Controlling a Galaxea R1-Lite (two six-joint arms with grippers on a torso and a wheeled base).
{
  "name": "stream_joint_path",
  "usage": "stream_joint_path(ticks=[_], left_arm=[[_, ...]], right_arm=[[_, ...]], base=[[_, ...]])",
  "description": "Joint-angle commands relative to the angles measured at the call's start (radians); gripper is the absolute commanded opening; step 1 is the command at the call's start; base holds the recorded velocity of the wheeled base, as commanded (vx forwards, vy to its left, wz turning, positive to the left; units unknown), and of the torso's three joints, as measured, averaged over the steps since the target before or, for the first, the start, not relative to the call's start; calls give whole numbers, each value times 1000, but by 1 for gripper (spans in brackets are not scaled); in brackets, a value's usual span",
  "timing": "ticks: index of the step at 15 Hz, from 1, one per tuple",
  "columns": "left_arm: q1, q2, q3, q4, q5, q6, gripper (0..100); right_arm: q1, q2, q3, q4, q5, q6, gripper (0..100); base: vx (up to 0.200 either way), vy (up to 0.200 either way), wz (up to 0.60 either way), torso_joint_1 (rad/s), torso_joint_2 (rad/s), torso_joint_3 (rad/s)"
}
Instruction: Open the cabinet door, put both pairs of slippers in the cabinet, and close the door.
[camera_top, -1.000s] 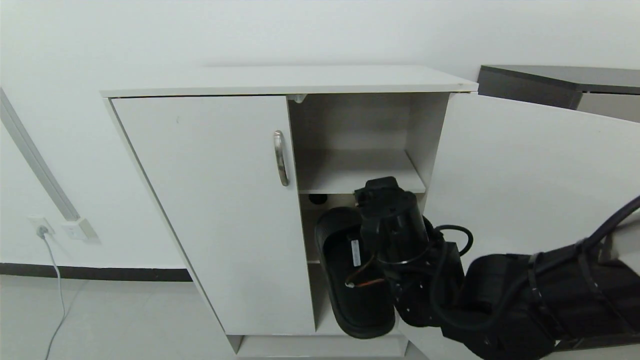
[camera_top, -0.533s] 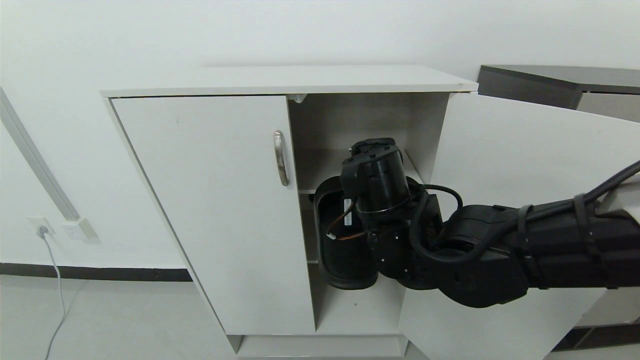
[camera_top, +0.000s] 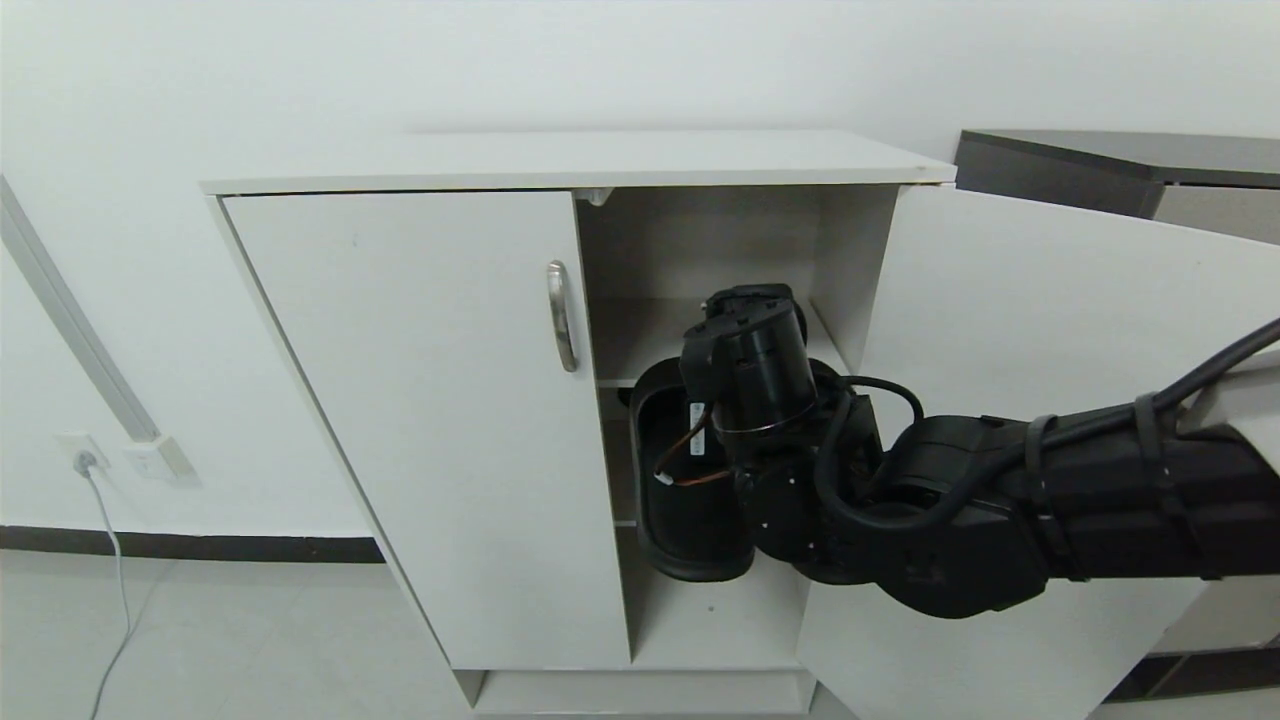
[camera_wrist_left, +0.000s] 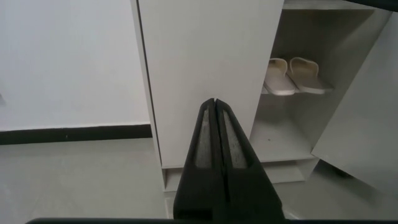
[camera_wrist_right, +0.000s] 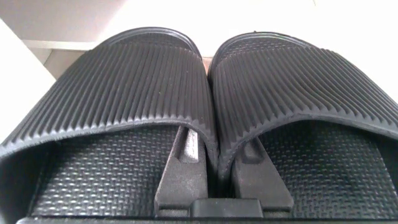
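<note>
Black slippers (camera_top: 690, 500) are clamped as a pair by R gripper (camera_wrist_right: 216, 155), upright in the cabinet (camera_top: 560, 160) opening at the shelves' front edges, w/ open R door (camera_top: 1050, 300) just beside the arm and L door (camera_top: 420, 400) shut. Beige slippers (camera_wrist_left: 292, 74) are set on an inner shelf (camera_wrist_left: 273, 93). L gripper (camera_wrist_left: 214, 109) is held outside, fingers pressed together, empty.

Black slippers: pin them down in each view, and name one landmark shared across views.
Head view: black slippers at centre, held before the open right half of the cabinet.
Left wrist view: not in it.
Right wrist view: close up, straps side by side, right gripper between them.
Shared landmark: closed left door, in head and left wrist views.
</note>
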Motion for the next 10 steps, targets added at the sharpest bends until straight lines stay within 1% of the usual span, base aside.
stream_joint_path(ticks=[1, 2, 10], left_arm=[[0, 0, 0, 0, 0, 0, 0], [0, 0, 0, 0, 0, 0, 0], [0, 0, 0, 0, 0, 0, 0]], right_arm=[[1, -1, 2, -1, 1, 1, 0], [-4, -1, 2, -1, 0, 1, 0], [-6, 4, -2, -2, 1, -1, 0]], base=[[0, 0, 0, 0, 0, 0], [0, 0, 0, 0, 0, 0], [200, 0, 0, -1, 1, 1]])
